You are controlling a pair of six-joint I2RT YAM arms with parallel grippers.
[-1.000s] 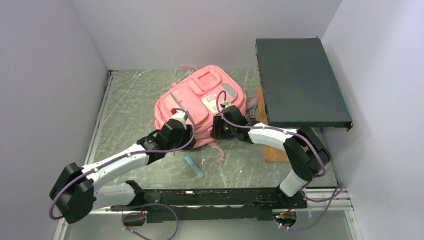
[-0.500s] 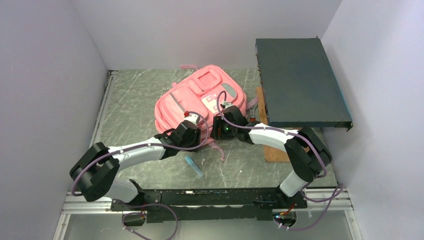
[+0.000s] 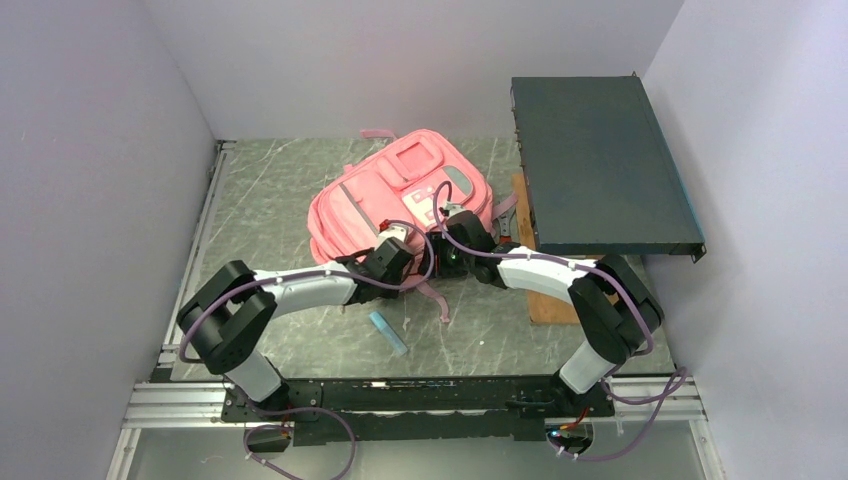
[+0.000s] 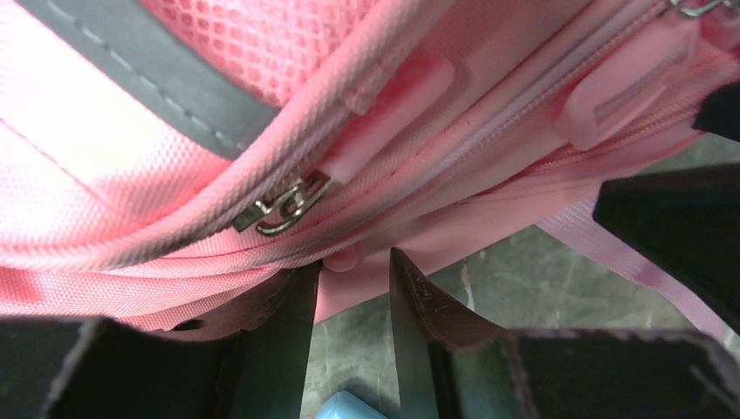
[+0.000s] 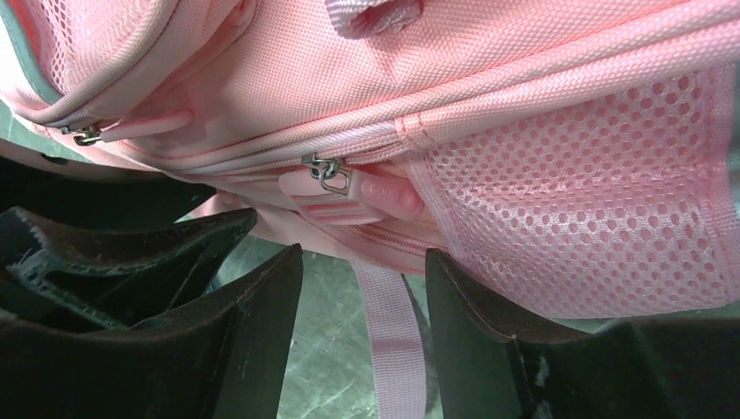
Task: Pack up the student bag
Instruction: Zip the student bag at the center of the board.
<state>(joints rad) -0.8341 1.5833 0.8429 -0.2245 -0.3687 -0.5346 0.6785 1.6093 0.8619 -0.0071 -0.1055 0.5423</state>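
The student bag (image 3: 400,200) is a pink backpack lying flat on the marbled table, and both grippers sit at its near edge. My left gripper (image 3: 402,260) (image 4: 353,258) is open, with its tips against the bag's bottom seam and a small pink tab end (image 4: 343,257) between them. A metal zip slider (image 4: 284,205) shows just above. My right gripper (image 3: 445,256) (image 5: 362,253) is open right beside it. A pink strap (image 5: 388,332) hangs between its fingers, under a zip slider (image 5: 327,173) with a pink pull tab (image 5: 362,196).
A light blue object (image 3: 388,333) (image 4: 345,408) lies on the table just near of the bag. A dark flat box (image 3: 600,160) stands raised at the right, above a wooden board (image 3: 548,300). Grey walls close in the left, back and right.
My left arm has lowered its gripper at the bag's near edge, next to the right one. Its jaws have narrowed slightly. The right arm has not moved.
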